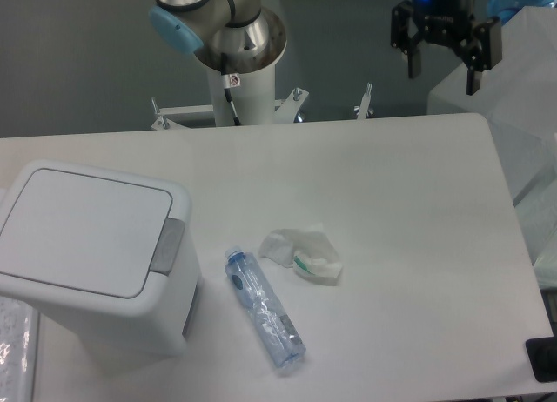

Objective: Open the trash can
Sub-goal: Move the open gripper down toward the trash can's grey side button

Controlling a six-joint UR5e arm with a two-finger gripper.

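The white boxy trash can (91,254) stands at the front left of the table. Its flat lid (83,228) is shut, and the grey push button (167,245) sits on its right edge. My gripper (442,74) hangs high at the back right, far from the can, above the table's rear edge. Its two dark fingers are spread apart and hold nothing.
A clear plastic bottle with a blue cap (264,308) lies on the table just right of the can. A crumpled white wrapper (305,256) lies beside it. The arm's base (235,67) stands at the back centre. Plastic-wrapped items (522,89) stand at the right.
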